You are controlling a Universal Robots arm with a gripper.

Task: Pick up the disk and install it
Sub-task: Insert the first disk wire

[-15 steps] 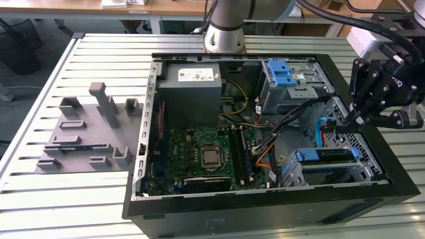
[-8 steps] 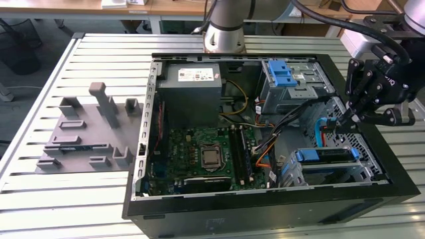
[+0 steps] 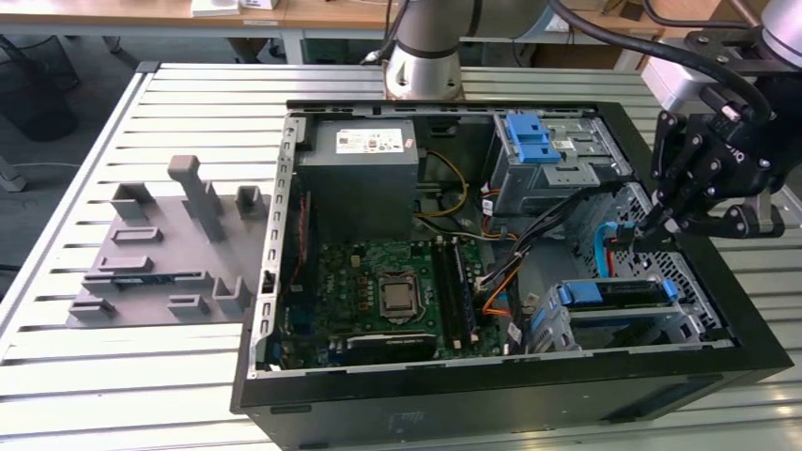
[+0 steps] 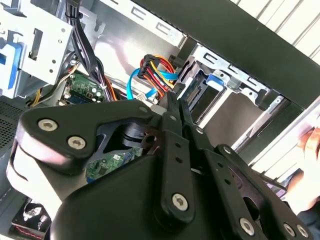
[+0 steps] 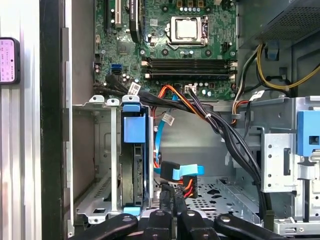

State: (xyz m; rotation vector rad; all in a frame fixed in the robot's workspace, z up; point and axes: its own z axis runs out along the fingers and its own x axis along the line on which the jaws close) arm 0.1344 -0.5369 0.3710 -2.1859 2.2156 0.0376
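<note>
Table: a slatted metal bench (image 3: 100, 376) with wooden desks behind it.
Case: an open black computer tower (image 3: 501, 395) lies on its side; green motherboard (image 3: 389, 291) exposed.
Arm: reaches over the case's edge on the exterior view's right.
Gripper (image 3: 655, 225): tips pressed together, pinching nothing, just above the drive bays.
Disk (image 3: 610, 293): seated in the lower drive cage, blue carrier edge showing.
</note>
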